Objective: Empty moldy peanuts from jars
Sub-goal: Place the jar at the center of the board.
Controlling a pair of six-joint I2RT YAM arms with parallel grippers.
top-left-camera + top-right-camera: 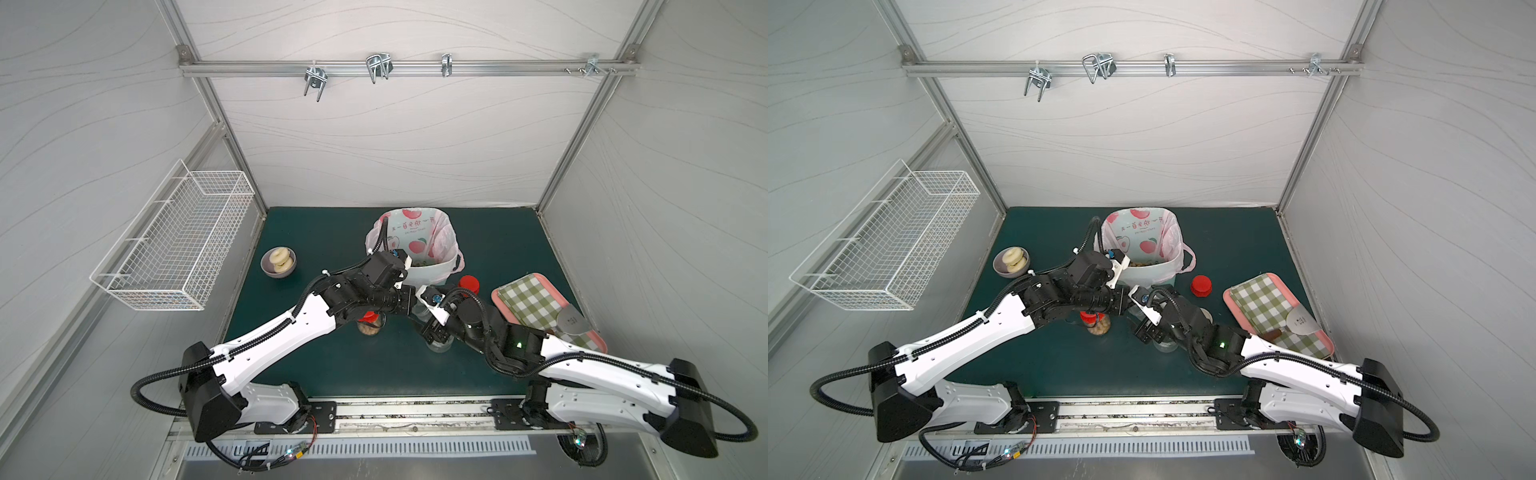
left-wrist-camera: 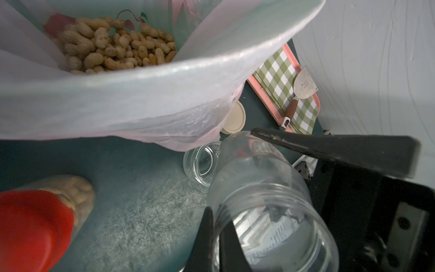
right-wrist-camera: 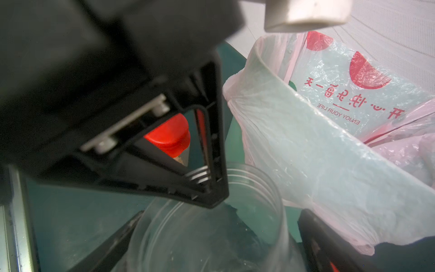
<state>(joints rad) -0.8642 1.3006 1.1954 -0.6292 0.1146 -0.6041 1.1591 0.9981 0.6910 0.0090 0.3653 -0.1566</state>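
An empty, lidless clear jar is beside the mint-green bin. My left gripper is shut on its rim, one finger inside the mouth and one outside. My right gripper is open, its fingers standing wide on either side of the same jar. Moldy peanuts lie heaped in the bin's bag. A second jar with a red lid still holds peanuts and stands under my left arm. A squat empty jar sits close to the bin.
A loose red lid and a beige lid lie on the green mat near the bin. A pink tray with a checked cloth and a metal scraper is at the right. A bowl of pastries is at the left, under a wall-hung wire basket.
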